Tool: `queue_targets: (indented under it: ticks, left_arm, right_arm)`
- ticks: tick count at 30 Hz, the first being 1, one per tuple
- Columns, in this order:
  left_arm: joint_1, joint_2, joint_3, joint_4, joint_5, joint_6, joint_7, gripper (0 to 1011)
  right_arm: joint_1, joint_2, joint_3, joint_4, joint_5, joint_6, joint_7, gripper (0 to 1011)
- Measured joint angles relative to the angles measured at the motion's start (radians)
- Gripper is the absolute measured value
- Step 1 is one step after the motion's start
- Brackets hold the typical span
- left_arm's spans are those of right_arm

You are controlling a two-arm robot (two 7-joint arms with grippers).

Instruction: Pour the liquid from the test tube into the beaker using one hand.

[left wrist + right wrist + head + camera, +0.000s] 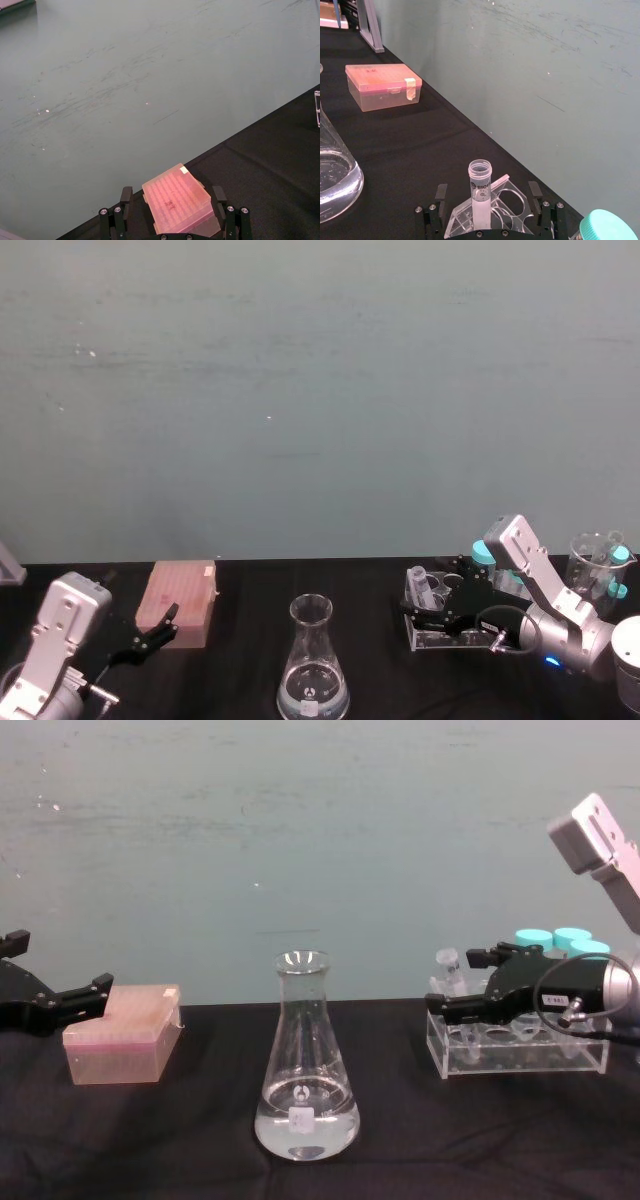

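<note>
1. Near the front centre, the tall clear glass conical beaker (305,1060) stands upright, with clear liquid (305,1132) pooled in its wide base.
2. At left, the left gripper (172,194) hovers, jaws apart, just beside a pink lidded plastic box (125,1040).
3. Farther right, the right gripper (487,191) holds its jaws apart either side of the small slim clear test tube (481,200), which stands upright in a clear acrylic rack (520,1055).

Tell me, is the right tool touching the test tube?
Apart. The right wrist view shows the test tube upright in the rack between the right tool's open fingers, a gap on each side. Left tool hovers near the pink box.
</note>
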Motion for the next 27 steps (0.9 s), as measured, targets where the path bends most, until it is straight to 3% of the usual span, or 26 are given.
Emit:
queue_targets:
  ticks: [13,20,27]
  left_arm:
    - [0.000,0.000,0.000,0.000,0.000,0.000,0.000,1000]
    - [0.000,0.000,0.000,0.000,0.000,0.000,0.000,1000]
    - [0.000,0.000,0.000,0.000,0.000,0.000,0.000,1000]
  right_arm:
    - [0.000,0.001,-0.001,-0.001,0.002,0.000,-0.001,1002]
    - [0.000,0.001,-0.001,-0.001,0.003,0.001,-0.001,866]
    - [0.000,0.000,-0.001,-0.001,0.003,0.001,-0.001,654]
